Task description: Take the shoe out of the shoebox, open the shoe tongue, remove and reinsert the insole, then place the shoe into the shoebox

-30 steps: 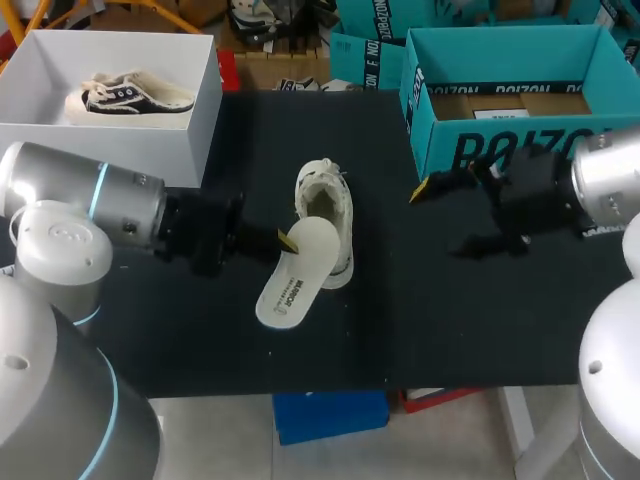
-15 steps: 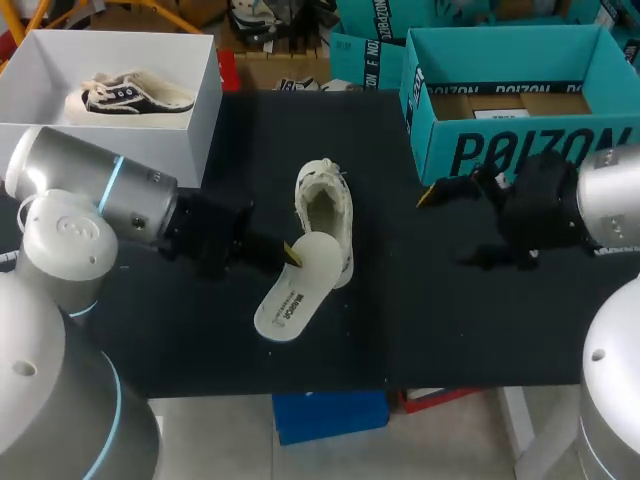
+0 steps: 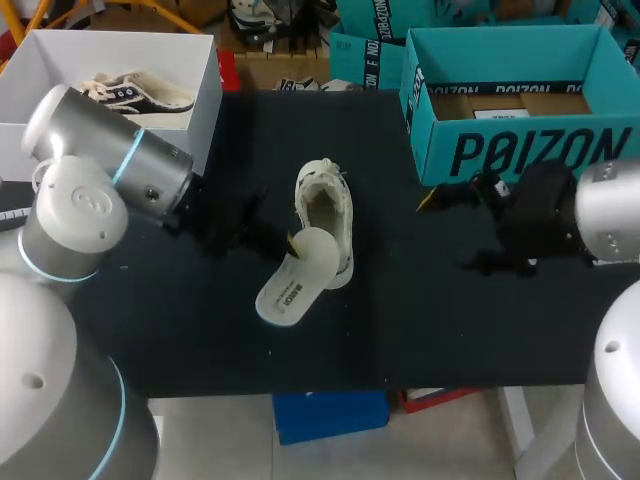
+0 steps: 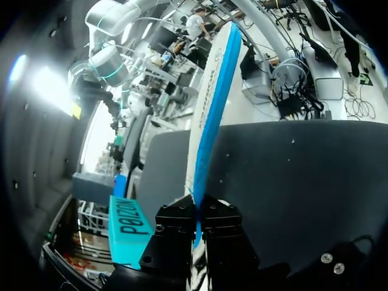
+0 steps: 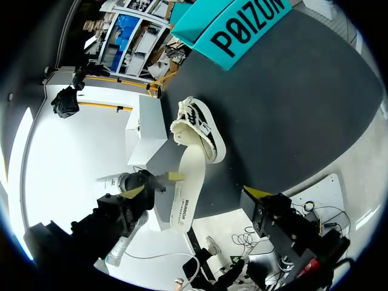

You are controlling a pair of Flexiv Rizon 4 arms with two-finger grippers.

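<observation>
The teal shoebox point(image 3: 515, 150) at the far right carries large dark lettering on its near wall. The insole point(image 3: 296, 275) has a short line of dark print along its pale face, too small for me to read.

The white shoe point(image 3: 327, 205) lies on the black table point(image 3: 450, 320) near the middle, outside the shoebox. Its long axis runs near to far and its opening faces up. I cannot tell which end is the toe.

The insole slants from the shoe's near end toward the near left. My left gripper point(image 4: 197, 209) is clamped narrowly on its edge. In the left wrist view the insole stands edge-on ahead of the fingers, showing a blue underside.

My right gripper point(image 5: 194, 191) hangs just in front of the shoebox, jaws wide and holding nothing.

A white box point(image 3: 150, 140) at the far left holds a dark-and-white sneaker point(image 3: 125, 92).
</observation>
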